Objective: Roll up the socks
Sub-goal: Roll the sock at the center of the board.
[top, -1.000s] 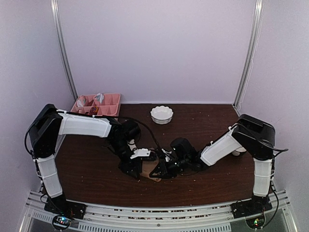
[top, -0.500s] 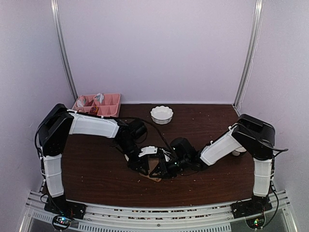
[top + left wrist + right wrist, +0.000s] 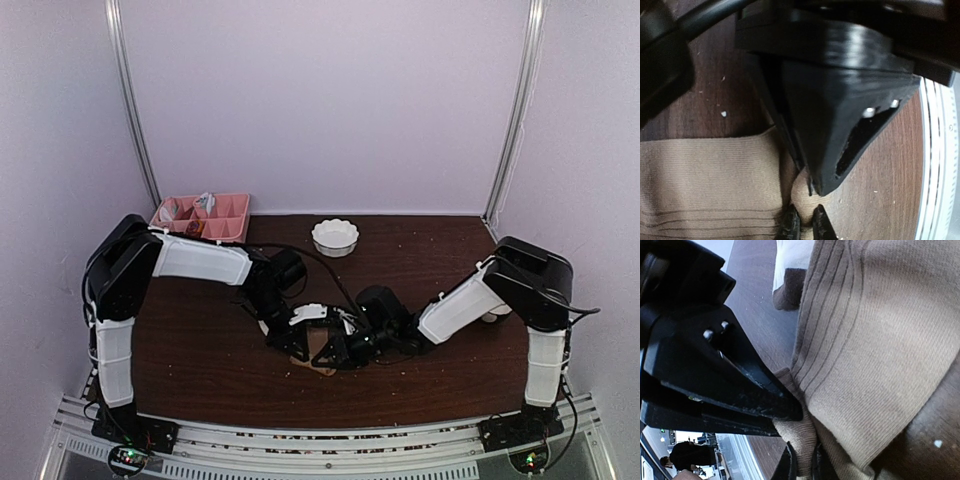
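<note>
Tan sock (image 3: 710,175) lies on the counter (image 3: 715,85), centre-front, its corner pinched shut by the left claw (image 3: 805,226) and right claw (image 3: 803,465); the patched sock (image 3: 789,275) is mostly hidden behind it.

No readable text or labels appear anywhere.

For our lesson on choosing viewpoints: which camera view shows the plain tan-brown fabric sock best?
The right wrist view: the plain tan-brown fabric sock fills much of the frame, with its ribbing clear. The left wrist view shows part of it, partly blocked. The top view shows only a small sliver.
</note>
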Motion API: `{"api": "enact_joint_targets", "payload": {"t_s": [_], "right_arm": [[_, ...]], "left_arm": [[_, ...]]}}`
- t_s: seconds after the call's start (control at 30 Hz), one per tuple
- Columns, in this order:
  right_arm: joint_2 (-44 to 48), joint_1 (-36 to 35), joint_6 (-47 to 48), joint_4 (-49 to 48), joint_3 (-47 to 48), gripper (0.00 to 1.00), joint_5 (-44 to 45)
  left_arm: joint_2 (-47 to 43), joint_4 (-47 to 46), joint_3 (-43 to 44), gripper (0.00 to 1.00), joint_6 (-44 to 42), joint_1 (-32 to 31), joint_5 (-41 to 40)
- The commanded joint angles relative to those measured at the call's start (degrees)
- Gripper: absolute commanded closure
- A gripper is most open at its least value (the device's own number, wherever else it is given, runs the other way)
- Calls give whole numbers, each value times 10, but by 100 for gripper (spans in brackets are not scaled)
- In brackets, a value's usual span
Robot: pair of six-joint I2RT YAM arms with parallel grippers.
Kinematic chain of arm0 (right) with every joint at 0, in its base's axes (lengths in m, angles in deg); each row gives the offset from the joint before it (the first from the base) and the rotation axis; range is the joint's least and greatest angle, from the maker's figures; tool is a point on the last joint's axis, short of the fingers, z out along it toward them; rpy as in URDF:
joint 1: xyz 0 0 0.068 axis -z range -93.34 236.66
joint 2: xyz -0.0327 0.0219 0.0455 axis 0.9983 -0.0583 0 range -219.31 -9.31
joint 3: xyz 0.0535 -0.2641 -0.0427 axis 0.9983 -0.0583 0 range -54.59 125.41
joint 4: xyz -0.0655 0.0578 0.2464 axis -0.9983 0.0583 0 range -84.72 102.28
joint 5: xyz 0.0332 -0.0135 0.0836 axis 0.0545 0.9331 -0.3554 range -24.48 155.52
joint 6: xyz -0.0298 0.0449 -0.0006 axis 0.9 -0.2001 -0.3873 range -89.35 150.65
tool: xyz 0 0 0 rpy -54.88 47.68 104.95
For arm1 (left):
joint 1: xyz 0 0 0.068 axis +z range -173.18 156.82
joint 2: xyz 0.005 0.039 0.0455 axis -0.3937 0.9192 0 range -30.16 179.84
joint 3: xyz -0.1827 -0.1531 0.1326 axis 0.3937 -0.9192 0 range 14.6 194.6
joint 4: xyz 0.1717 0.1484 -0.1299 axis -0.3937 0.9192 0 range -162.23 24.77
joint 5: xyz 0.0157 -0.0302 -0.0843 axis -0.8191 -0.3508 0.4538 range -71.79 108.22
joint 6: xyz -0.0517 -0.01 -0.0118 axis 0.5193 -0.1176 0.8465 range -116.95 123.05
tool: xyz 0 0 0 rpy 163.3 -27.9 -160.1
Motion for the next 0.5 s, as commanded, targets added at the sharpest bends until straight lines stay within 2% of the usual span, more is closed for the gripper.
{"api": "enact_joint_targets", "payload": {"t_s": [0.0, 0.13, 0.3, 0.47], "right_arm": [[-12, 3, 22, 111, -48, 94, 84], [18, 2, 27, 40, -83, 81, 97], [87, -1, 86, -8, -130, 75, 149], [160, -2, 173, -3, -167, 67, 216]], "left_arm": [[37, 11, 18, 100, 20, 15, -6], [53, 20, 21, 100, 29, 21, 3], [82, 48, 42, 100, 33, 34, 29], [95, 66, 49, 100, 31, 45, 53]]}}
